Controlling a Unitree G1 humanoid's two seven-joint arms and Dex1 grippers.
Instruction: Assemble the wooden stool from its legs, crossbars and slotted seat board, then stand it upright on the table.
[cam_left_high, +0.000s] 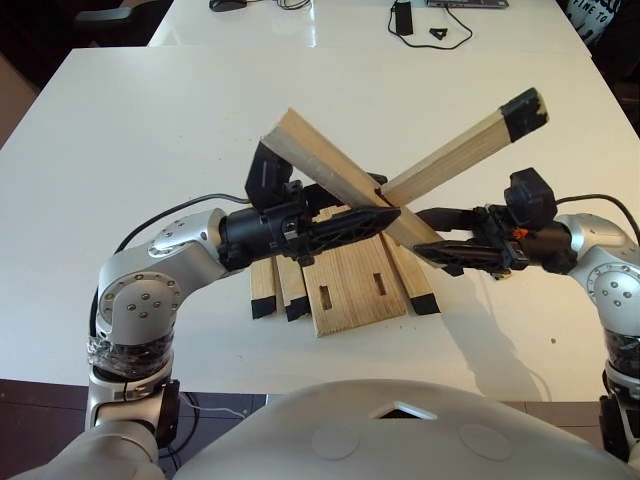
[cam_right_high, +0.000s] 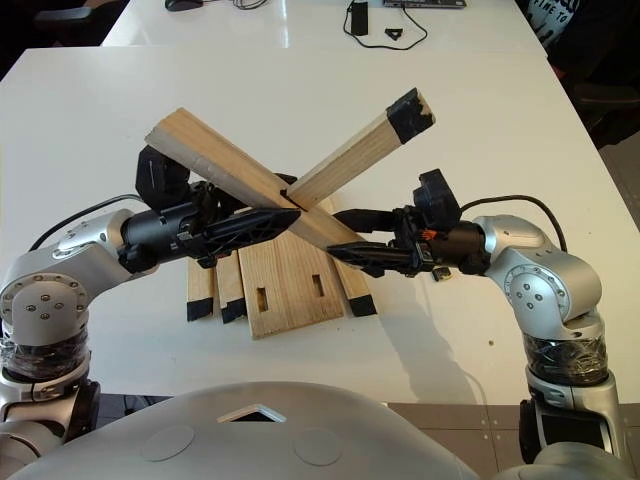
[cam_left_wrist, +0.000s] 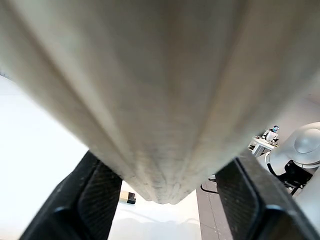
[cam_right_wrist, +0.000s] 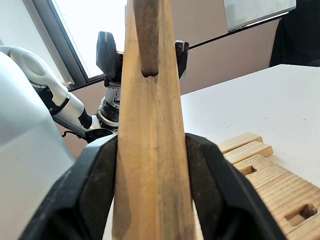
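Two long wooden legs form an X in the air over the table's middle. The plain leg slopes up to the left, and the black-tipped leg slopes up to the right, seated in the plain leg's notch. My right gripper is shut on the plain leg's lower end. My left gripper is shut on wood at the crossing; which leg it pinches is unclear. The slotted seat board lies flat below, with black-ended pieces at its left and another at its right.
The white table has free room to the left, right and back. Its front edge runs just below the seat board. A second table behind carries a cable, a mouse and small black items.
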